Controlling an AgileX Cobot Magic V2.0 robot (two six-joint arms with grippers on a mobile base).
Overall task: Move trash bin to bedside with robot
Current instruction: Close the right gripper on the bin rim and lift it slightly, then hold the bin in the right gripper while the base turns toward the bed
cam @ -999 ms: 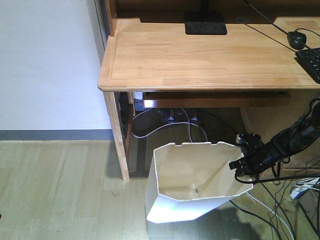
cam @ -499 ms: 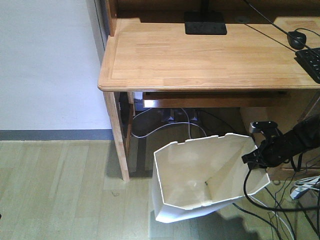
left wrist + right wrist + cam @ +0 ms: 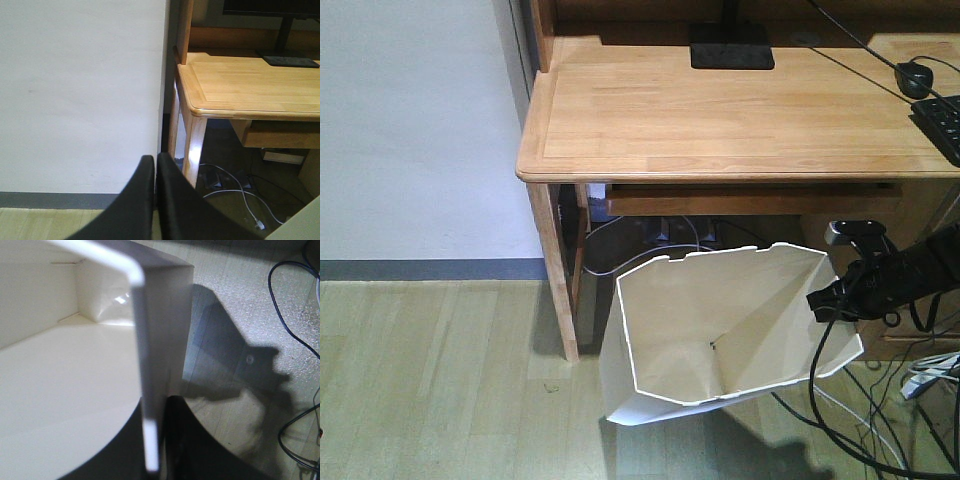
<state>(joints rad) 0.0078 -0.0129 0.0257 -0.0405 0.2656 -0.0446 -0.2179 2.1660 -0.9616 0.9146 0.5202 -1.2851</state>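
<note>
The white trash bin (image 3: 720, 330) hangs tilted above the wooden floor in front of the light wooden desk (image 3: 720, 110). My right gripper (image 3: 825, 300) is shut on the bin's right rim. In the right wrist view the rim wall (image 3: 150, 390) runs between the two black fingers (image 3: 190, 440), one inside and one outside the bin. My left gripper (image 3: 156, 165) is shut and empty, facing the white wall beside the desk leg (image 3: 194, 145). The bed is out of view.
Loose cables (image 3: 880, 430) and a power strip (image 3: 930, 375) lie on the floor at the right. A keyboard (image 3: 940, 125), mouse (image 3: 912, 78) and monitor base (image 3: 730, 45) sit on the desk. A white wall (image 3: 410, 130) stands at the left.
The bin has risen and tilted over, its rim now higher and further right. My right gripper has moved up and right with the rim in it.
</note>
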